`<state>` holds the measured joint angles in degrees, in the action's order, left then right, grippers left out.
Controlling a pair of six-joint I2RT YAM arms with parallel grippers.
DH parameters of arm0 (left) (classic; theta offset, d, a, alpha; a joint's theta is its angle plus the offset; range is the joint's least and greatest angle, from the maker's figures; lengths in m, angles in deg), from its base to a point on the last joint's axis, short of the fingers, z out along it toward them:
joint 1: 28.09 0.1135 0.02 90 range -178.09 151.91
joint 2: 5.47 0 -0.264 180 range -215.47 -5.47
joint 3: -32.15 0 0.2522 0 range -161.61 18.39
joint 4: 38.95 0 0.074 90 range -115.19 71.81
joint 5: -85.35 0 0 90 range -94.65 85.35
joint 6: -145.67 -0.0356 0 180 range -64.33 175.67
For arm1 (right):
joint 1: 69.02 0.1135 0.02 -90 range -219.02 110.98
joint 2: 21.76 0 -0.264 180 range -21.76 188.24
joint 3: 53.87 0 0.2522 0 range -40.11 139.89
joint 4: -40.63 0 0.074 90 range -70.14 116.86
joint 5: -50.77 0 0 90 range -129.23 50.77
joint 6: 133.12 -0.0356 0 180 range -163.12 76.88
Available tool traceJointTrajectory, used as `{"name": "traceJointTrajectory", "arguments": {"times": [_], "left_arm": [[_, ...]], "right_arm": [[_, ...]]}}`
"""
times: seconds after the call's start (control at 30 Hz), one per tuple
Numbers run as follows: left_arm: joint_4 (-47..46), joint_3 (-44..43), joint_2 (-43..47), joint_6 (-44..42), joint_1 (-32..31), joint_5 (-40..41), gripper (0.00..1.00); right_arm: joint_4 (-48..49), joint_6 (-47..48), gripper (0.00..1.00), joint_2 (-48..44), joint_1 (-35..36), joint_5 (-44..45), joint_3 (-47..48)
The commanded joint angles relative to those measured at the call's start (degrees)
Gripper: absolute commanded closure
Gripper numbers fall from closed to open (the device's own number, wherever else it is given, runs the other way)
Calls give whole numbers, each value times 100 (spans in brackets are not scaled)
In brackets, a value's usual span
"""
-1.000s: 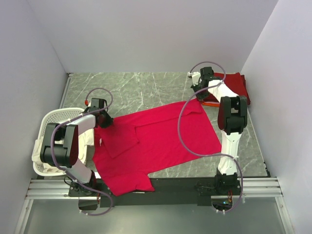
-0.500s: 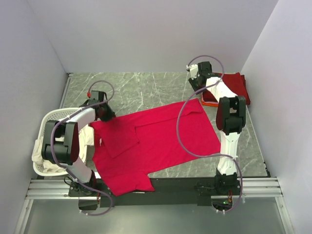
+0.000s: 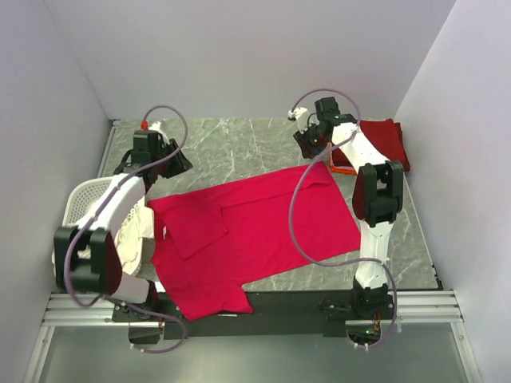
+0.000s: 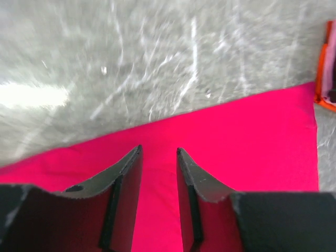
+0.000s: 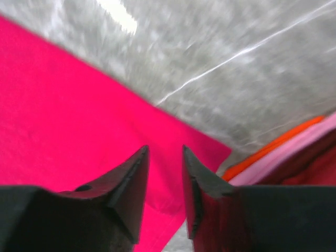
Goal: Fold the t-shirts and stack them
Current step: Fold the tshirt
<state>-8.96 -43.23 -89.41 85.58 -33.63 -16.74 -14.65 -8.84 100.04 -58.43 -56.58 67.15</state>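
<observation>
A large bright crimson-red cloth t-shirt (image 3: pixel 271 231) is being shown spread flat across the middle of a grey marble-patterned tabletop (image 3: pixel 239 148), lying on a diagonal from the near left to the far right. One portion on its left side is being seen folded inward over the body as a flat rectangular flap (image 3: pixel 192 231), and its near corner is overhanging the table's front edge by the arm bases. The fabric is lying mostly smooth, with only faint creases near the far right corner.

The left gripper (image 4: pixel 158 153) is being held above the shirt's far left edge, its dark jaws parted by a narrow gap with nothing between them; red cloth and bare marble are being seen past the tips, blurred. The right gripper (image 5: pixel 165 152) is being held likewise over the far right corner of the shirt, jaws slightly apart and empty.

Just beyond that corner, in the table's far right corner, a folded dark maroon-red t-shirt (image 3: pixel 387 136) is being seen on top of a stack, with the edge of an orange t-shirt (image 3: pixel 345 169) showing beneath it. At the left edge, a white plastic slotted laundry basket (image 3: pixel 80 203) is being shown with cream-white cloth (image 3: pixel 132 231) draped inside.
</observation>
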Motion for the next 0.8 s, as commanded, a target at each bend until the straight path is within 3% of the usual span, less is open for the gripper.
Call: {"name": "traceJointTrajectory", "arguments": {"times": [0.0, 0.13, 0.37, 0.4, 0.5, 0.6, 0.77], "left_arm": [[12, 9, 808, -714, 18, 216, 62], [-67, 343, 1651, -978, 18, 532, 53], [-146, 722, 2083, -926, 27, 507, 45], [-181, 774, 2101, -926, 27, 489, 43], [-225, 810, 2302, -838, 35, 699, 24], [-217, 793, 2513, -847, 53, 911, 14], [-103, 643, 2672, -961, 88, 955, 10]], "right_arm": [[-752, 447, 63, 309, -22, 81, 198], [-981, 588, 71, 573, -4, 503, 207], [-1016, 659, 78, 871, 215, 1233, 110], [-1086, 659, 80, 942, 242, 1303, 259], [-1331, 571, 81, 1319, 321, 1549, 776], [-1806, 492, 82, 1785, 356, 1593, 1609], [-2255, 492, 89, 2330, 435, 1873, 2613]]}}
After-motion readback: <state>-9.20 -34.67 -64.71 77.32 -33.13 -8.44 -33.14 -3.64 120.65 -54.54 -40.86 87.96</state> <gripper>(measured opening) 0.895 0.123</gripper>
